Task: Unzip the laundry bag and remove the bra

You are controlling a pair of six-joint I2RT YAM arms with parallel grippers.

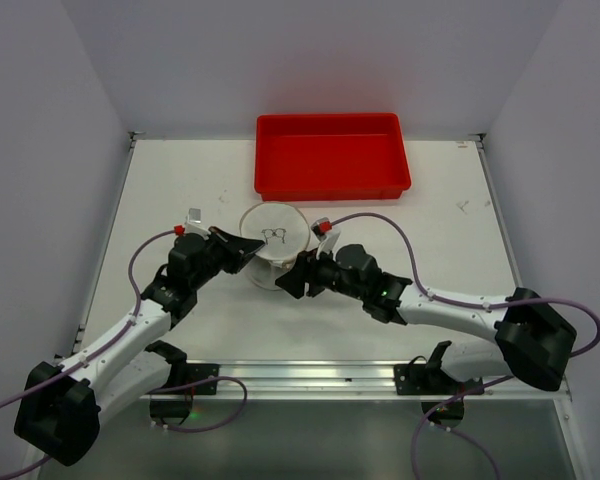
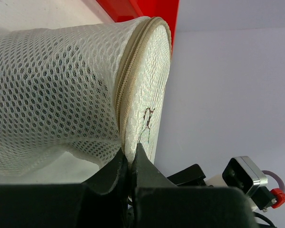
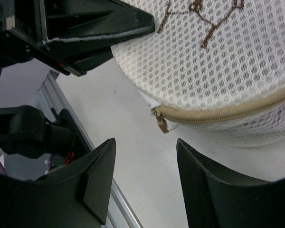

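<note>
On the table (image 1: 180, 190), the bag (image 1: 274, 240) looked soft and light. The left gripper (image 2: 129, 160) pinched its rim, and the right gripper (image 3: 145, 178) gaped beside the zip pull (image 3: 160, 124), likely the best hold.

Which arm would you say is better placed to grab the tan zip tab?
Right: the right gripper, open, faces the tan zip tab; the left gripper is shut on the round white mesh laundry bag.

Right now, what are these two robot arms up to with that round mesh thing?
The left gripper is shut on the rim of the laundry bag, a round white mesh case on the table. The right gripper hangs open just short of the zipper pull, not touching it. The zip looks closed where visible; the bra is not out.
</note>
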